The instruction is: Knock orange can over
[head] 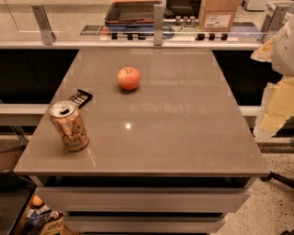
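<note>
From my station I see the orange can (70, 126) standing upright on the grey table (174, 137), near the front left corner, with its silver top and pull tab toward the camera and the dark lettering on its side. Just behind the can, near the left edge, lies a small dark packet (80, 97); it is close to the can, but I cannot say if the two touch. A round red-orange apple (128, 78) rests farther back, about in the middle of the table's width and well apart from the can. The gripper (275, 108) appears at the right border of the view as pale yellow and white shapes, beyond the right side of the table and above floor level. It is well apart from the can and holds nothing that I can see. Whether it is wide or narrow I cannot tell. Behind the table runs a counter with a cardboard box (218, 16) and a dark tray (133, 11).
</note>
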